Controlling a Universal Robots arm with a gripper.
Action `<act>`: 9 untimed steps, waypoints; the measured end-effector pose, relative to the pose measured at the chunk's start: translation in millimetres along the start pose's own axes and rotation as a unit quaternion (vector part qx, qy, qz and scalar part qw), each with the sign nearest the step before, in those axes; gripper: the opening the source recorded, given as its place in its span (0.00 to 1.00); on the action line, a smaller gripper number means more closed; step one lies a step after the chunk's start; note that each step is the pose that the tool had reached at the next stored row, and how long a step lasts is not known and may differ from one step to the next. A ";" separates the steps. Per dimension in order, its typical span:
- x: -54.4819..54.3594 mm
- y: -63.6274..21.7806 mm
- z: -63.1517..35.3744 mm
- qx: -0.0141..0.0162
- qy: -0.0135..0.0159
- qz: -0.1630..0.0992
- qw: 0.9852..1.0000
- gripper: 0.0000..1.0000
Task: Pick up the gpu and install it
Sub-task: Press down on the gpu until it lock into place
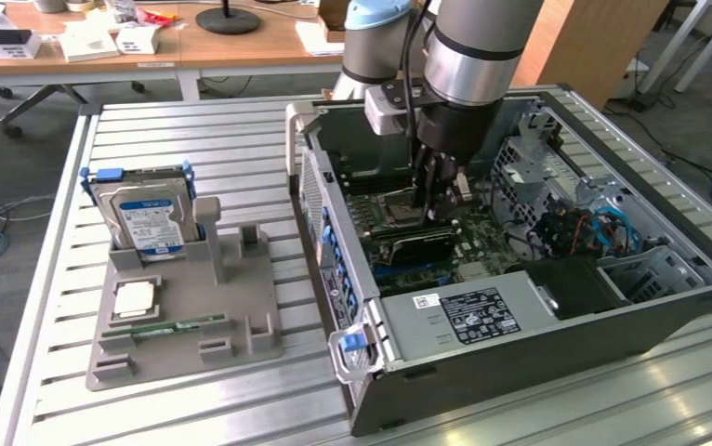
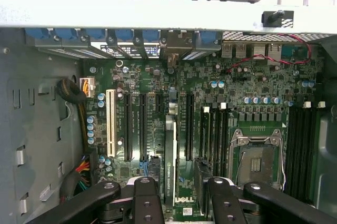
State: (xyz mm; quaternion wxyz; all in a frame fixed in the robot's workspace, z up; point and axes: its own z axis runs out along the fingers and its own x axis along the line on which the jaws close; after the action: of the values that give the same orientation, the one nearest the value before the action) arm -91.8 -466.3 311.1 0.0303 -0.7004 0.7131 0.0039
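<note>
The gpu shows edge-on in the wrist view, a thin green card standing upright in a motherboard slot, its pale bracket end at the case's rear wall. My gripper straddles it, with bare board visible between the card and each black finger, so the jaws stand open. In the exterior view my gripper reaches straight down into the open computer case, just above the board, and the card shows just below the fingertips.
On the exterior view's left, a grey holder carries a blue-labelled hard drive, a processor chip and a narrow green RAM stick. Inside the case are a power supply, drive cages and cables. A desk stands behind.
</note>
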 end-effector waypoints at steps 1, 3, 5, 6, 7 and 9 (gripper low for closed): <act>0.0 0.0 0.0 0.000 0.000 0.000 1.000 0.40; 0.0 0.0 0.0 0.000 0.000 0.000 1.000 0.40; 0.0 0.0 0.0 0.000 0.000 0.000 1.000 0.40; 0.0 0.0 0.0 0.000 0.000 0.000 1.000 0.40; 0.0 0.0 0.0 0.000 0.000 0.000 1.000 0.40; 0.0 0.0 0.0 0.000 0.000 0.000 1.000 0.32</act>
State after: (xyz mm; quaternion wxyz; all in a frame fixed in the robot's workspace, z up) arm -91.8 -466.3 311.1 0.0304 -0.7004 0.7131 0.0040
